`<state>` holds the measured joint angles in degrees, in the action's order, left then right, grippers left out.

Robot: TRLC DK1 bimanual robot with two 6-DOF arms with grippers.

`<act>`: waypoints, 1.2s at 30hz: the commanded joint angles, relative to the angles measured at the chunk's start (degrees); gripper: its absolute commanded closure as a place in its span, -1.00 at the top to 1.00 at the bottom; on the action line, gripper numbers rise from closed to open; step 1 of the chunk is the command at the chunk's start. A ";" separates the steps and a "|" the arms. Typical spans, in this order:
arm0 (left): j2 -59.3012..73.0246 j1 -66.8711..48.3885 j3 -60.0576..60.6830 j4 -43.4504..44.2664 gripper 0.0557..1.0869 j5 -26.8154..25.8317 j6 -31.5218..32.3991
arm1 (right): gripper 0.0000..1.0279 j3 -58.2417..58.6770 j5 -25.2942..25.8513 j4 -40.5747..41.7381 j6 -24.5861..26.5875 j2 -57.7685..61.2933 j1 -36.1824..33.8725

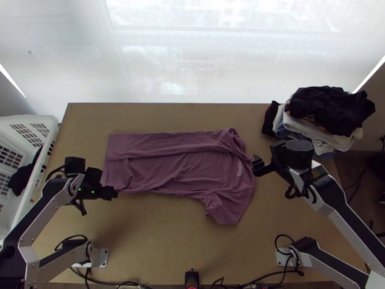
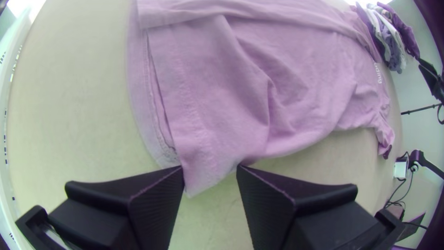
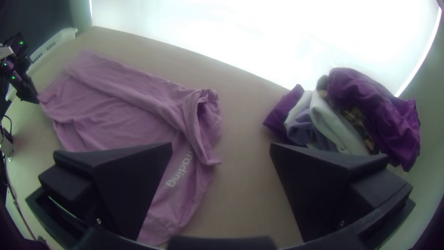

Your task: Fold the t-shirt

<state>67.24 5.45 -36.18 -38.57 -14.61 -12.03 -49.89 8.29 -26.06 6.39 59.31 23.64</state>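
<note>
The mauve t-shirt (image 1: 168, 168) lies across the table, hem at the left and collar end at the right, its far side folded over lengthwise and its near sleeve sticking out. My left gripper (image 1: 114, 193) is at the hem's near corner; in the left wrist view the t-shirt's (image 2: 300, 69) corner lies between the parted fingers of my left gripper (image 2: 210, 170). Beside the collar end is my right gripper (image 1: 256, 166). In the right wrist view, my right gripper (image 3: 221, 146) stands wide open near the t-shirt (image 3: 115, 115), with no cloth held.
A pile of clothes (image 1: 332, 113) sits at the table's far right corner, close to the right arm. At the left edge stands a white basket (image 1: 36, 123) with dark cloth inside. Bare tabletop (image 1: 163, 231) lies between the t-shirt and the near edge.
</note>
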 commanded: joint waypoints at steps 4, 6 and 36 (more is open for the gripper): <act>2.45 -0.36 1.38 4.47 -0.34 -0.95 -0.62 | 0.91 -0.12 -0.38 -2.59 0.37 -1.21 2.55; 2.45 -0.36 1.29 4.64 -0.49 -0.95 -0.71 | 0.91 -0.21 -0.38 -3.03 0.55 -1.21 3.26; 2.10 1.49 -6.79 6.66 -0.93 -0.86 4.91 | 0.91 9.46 -8.65 -10.85 0.90 9.42 37.09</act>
<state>68.20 6.15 -41.93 -32.84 -15.62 -8.21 -41.30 0.75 -37.15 9.28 65.82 56.10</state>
